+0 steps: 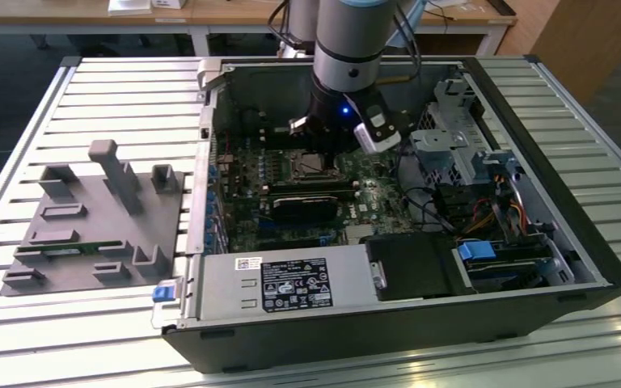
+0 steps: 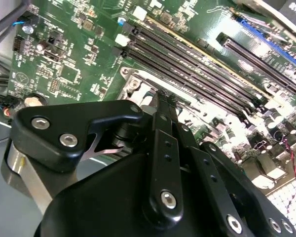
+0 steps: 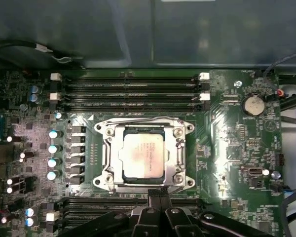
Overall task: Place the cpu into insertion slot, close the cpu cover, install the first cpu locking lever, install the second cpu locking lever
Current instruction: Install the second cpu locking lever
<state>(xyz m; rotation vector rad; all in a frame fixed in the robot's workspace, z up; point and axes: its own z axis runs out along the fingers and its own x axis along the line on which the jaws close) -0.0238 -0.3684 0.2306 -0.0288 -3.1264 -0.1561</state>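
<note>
The cpu (image 3: pixel 142 157), a flat silver-grey square, lies in the insertion slot (image 3: pixel 116 154) on the green board. The cpu cover (image 3: pixel 178 157), a silver frame, lies flat around it. A thin lever rod (image 3: pixel 143 120) runs along the cover's edge beside the memory slots. My gripper (image 3: pixel 158 193) is at the opposite edge of the socket, just above the board, fingertips pressed together with nothing seen between them. In the second wrist view the black fingers (image 2: pixel 164 106) come down at the socket's silver frame (image 2: pixel 138 84). In the exterior view the arm stands in the open computer case over the socket (image 1: pixel 313 166).
Long black memory slots (image 3: pixel 130 91) flank the socket on two sides. A row of capacitors (image 3: pixel 53 148) and a coin battery (image 3: pixel 252 104) stand nearby. A black block (image 1: pixel 308 206), power supply (image 1: pixel 289 283) and cables (image 1: pixel 440 206) fill the case. A grey fixture (image 1: pixel 100 218) sits on the exterior view's left.
</note>
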